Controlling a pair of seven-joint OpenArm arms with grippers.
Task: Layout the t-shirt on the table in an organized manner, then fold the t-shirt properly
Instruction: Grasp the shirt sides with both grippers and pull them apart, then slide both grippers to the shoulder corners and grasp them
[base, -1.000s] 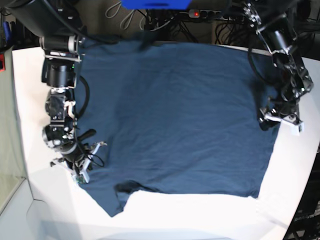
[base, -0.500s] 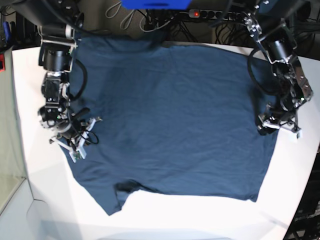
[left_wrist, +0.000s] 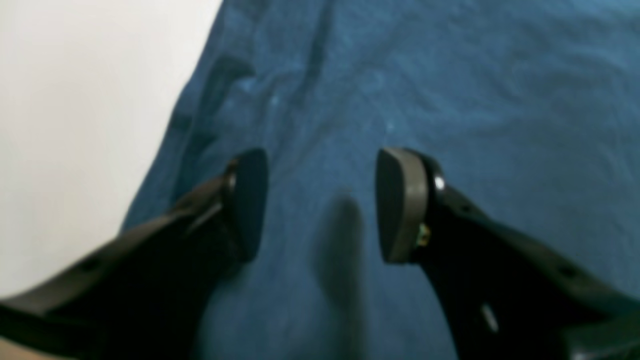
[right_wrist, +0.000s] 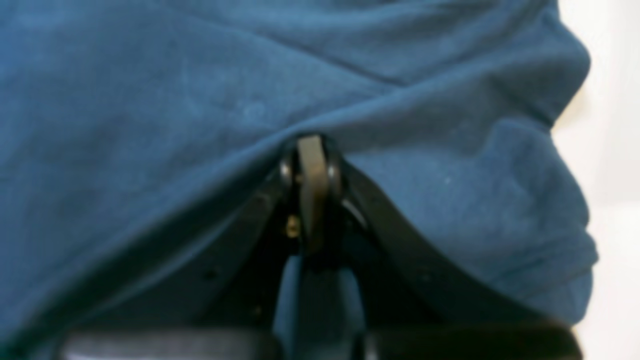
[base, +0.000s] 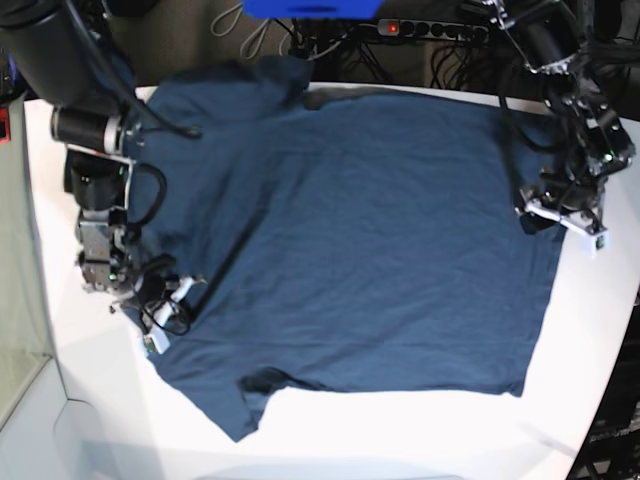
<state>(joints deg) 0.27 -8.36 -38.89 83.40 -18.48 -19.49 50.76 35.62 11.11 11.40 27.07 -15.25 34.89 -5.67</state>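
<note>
The dark navy t-shirt (base: 350, 230) lies spread across the white table (base: 400, 440), one sleeve pointing toward the near edge. My right gripper (base: 163, 312) sits at the shirt's left edge; in the right wrist view the gripper (right_wrist: 311, 175) is shut on a raised fold of the t-shirt (right_wrist: 200, 100). My left gripper (base: 560, 215) hovers at the shirt's right edge. Seen from the left wrist, that gripper (left_wrist: 322, 200) is open, with the flat t-shirt (left_wrist: 450, 100) below it, nothing between its fingers (left_wrist: 400, 200), and bare table (left_wrist: 75, 125) to one side.
A power strip (base: 400, 27) with a red light, cables and a blue object (base: 310, 8) lie beyond the table's far edge. The tabletop curves away at the right (base: 610, 330), and white surface shows along the near edge and at the left.
My right gripper has dragged the shirt's left edge outward, and the far-left sleeve now lies spread out. My left gripper has risen a little toward the far side, still open.
</note>
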